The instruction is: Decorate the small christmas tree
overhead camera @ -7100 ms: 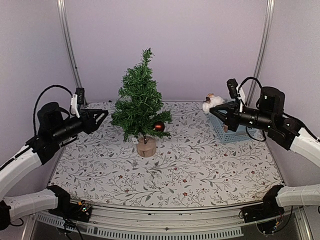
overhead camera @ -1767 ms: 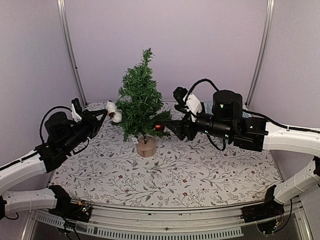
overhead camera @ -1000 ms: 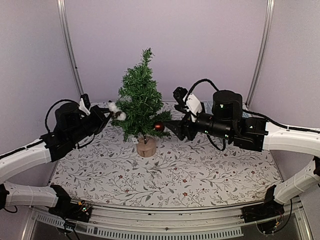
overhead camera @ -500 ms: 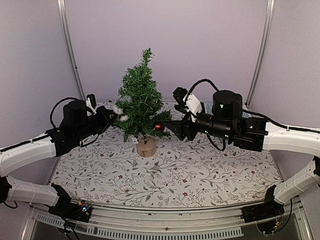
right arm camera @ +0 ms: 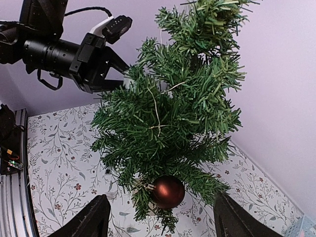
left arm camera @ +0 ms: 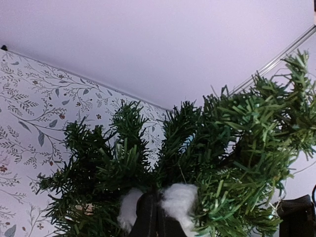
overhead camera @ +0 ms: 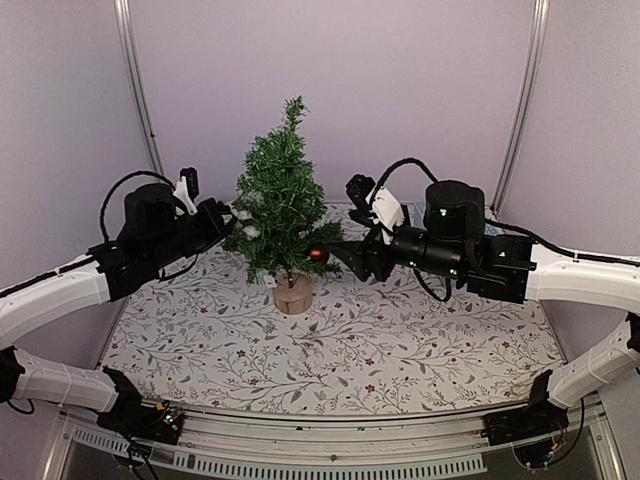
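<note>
Your left gripper (overhead camera: 228,220) is holding a white fluffy ornament (overhead camera: 243,222) in the branches of the small christmas tree (overhead camera: 283,200).
The tree is standing upright just left of centre in the top view, on the flowered tabletop (overhead camera: 400,340). The left gripper is pinching tight on the ornament among the tree's left-side branches. Your right gripper (overhead camera: 345,257) is hovering right of the tree near a red ball (overhead camera: 318,253), spread wide and gripping nothing.

Readable text: we find none in any of the three views.
Brands, numbers, signs: we can make out none.
</note>
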